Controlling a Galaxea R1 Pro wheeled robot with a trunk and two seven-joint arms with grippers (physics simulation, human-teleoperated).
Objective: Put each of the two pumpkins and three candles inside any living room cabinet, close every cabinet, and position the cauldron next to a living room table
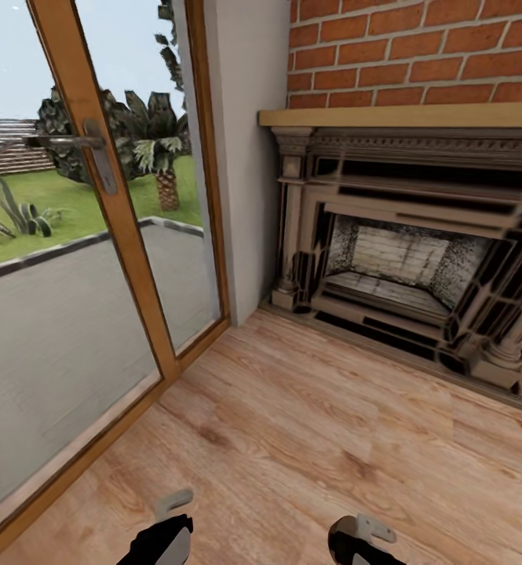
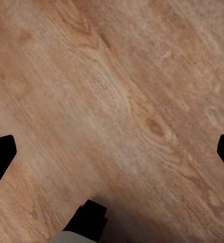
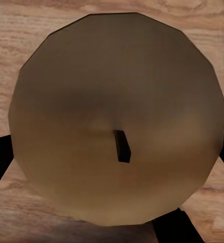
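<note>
Item: floor [image 1: 308, 439]. I logged pale wood planking with dark knots, running from the glass door's wooden frame [image 1: 127, 235] across to the fireplace [image 1: 417, 267], whose base stood directly on the boards. I saw bare planks under the left wrist camera.

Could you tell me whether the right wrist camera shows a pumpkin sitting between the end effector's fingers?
No, a round brownish candle with a short dark wick sits between the right end effector's dark fingers, above the wooden floor.

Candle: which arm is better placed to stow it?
Right. The candle sits between the right gripper's fingers, apparently held; the left gripper is open and empty over the floor.
</note>
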